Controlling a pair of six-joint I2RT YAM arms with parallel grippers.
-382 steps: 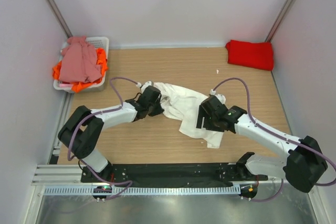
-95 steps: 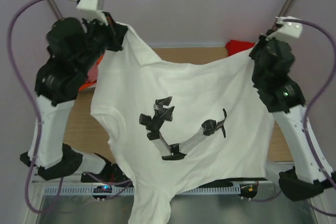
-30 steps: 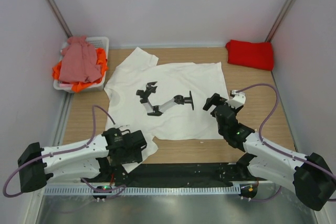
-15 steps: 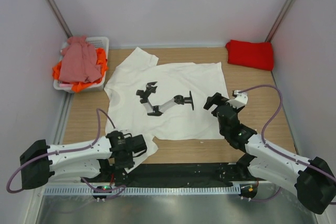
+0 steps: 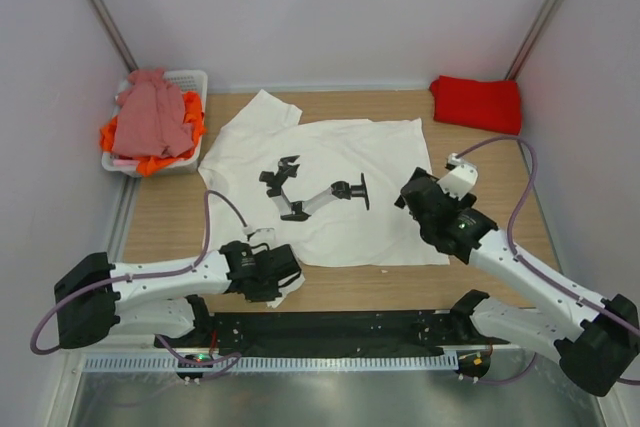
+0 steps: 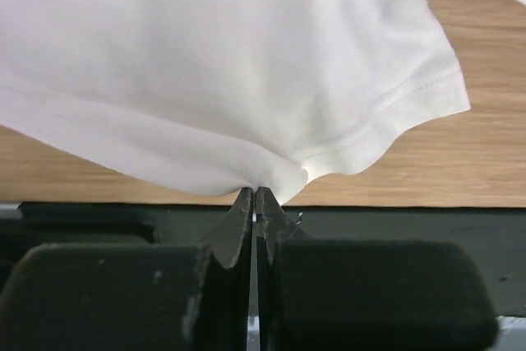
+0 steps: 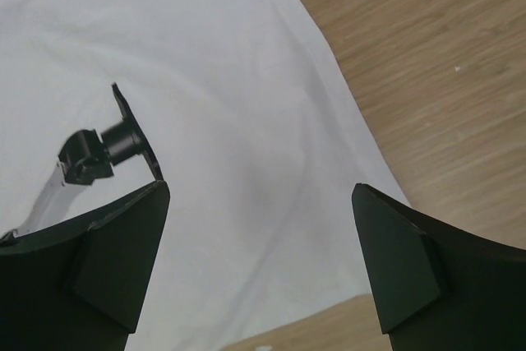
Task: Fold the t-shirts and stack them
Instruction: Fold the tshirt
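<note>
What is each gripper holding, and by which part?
The left gripper pinches the white t-shirt at its near edge beside a sleeve hem. The right gripper is open, holding nothing.

No writing can be read. Only a wordless black print (image 5: pixel 350 189) is borne by the large white cloth t-shirt (image 5: pixel 385 152).

T-shirt (image 5: pixel 340 157) centre — basket (image 5: pixel 196 76) behind-left

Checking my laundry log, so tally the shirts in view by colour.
white shirt: 1
red shirt: 1
pink shirt: 1
orange shirt: 1 as far as I can tell, since the pink shirt covers most of it
Total: 4
</note>
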